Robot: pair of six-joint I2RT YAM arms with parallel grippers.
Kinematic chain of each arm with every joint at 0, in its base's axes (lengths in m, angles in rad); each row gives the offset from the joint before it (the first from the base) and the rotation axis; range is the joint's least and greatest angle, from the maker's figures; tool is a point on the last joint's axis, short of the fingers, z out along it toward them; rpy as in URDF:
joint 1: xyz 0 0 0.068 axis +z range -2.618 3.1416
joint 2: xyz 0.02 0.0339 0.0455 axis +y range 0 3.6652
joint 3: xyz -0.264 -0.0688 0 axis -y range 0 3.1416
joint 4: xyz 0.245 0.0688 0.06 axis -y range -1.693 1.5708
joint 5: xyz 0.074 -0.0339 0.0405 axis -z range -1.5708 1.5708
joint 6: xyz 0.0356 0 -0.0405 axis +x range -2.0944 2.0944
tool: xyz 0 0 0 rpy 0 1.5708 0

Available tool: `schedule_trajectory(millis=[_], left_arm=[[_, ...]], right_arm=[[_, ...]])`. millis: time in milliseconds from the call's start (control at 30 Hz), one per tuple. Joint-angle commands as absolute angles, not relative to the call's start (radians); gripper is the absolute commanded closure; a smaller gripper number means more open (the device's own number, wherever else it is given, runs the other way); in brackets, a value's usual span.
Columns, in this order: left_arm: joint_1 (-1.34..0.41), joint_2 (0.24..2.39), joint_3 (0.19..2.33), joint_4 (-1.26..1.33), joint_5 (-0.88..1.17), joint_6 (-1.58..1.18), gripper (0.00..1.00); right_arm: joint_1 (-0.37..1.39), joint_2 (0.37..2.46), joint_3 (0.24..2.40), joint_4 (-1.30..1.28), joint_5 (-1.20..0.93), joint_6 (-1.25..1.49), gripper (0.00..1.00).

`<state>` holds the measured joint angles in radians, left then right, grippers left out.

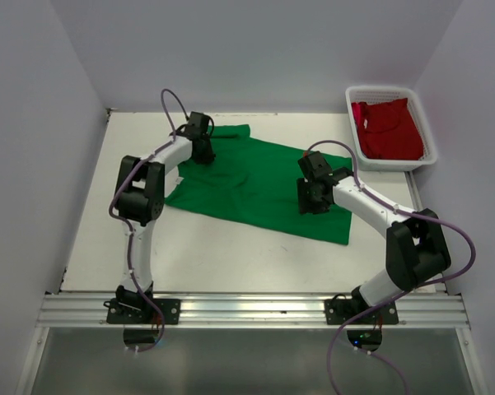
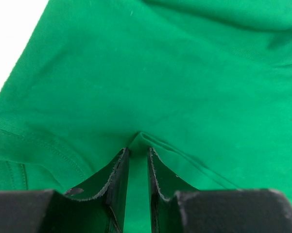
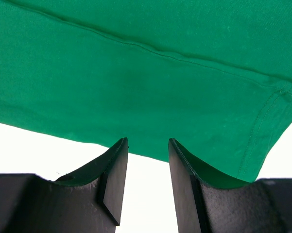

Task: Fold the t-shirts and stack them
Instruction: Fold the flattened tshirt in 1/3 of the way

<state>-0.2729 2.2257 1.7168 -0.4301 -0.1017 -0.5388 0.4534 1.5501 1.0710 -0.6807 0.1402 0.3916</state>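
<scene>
The bright green t-shirt (image 1: 255,185) lies spread on the white table. My left gripper (image 1: 203,152) is at the shirt's far left corner. In the left wrist view it (image 2: 138,150) is closing around a raised fold of the green cloth (image 2: 160,73), with a narrow gap still between the jaws. My right gripper (image 1: 310,202) is over the shirt's right part. In the right wrist view it (image 3: 146,143) is open and empty, with bare table between the jaws and the shirt's hemmed edge (image 3: 136,73) just past the fingertips. The red t-shirt (image 1: 387,127) lies crumpled in the basket.
A white mesh basket (image 1: 379,89) stands at the table's far right corner. White walls close in the table on the left, back and right. A metal rail (image 1: 247,311) runs along the near edge by the arm bases.
</scene>
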Motion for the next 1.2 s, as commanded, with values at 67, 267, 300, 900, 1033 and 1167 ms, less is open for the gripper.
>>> schedule_trajectory(millis=[67,267,300,900,1033,1167], left_arm=[[-0.262,2.25,1.698,-0.402,-0.077,-0.525,0.75],[-0.262,2.25,1.697,-0.394,-0.066,-0.52,0.93],[-0.262,2.244,1.697,-0.391,-0.061,-0.519,1.0],[-0.293,2.121,1.729,-0.379,-0.058,-0.483,1.0],[-0.293,2.155,1.765,-0.396,-0.086,-0.469,1.0],[-0.293,2.187,1.79,-0.41,-0.112,-0.459,1.0]], right_arm=[[0.453,1.526,1.06,-0.68,0.166,0.387,0.57],[0.454,1.517,1.055,-0.68,0.164,0.388,0.58],[0.453,1.517,1.054,-0.68,0.167,0.388,0.58],[0.456,1.539,1.06,-0.669,0.164,0.391,0.59],[0.453,1.534,1.058,-0.672,0.166,0.387,0.59],[0.453,1.531,1.054,-0.675,0.169,0.384,0.59]])
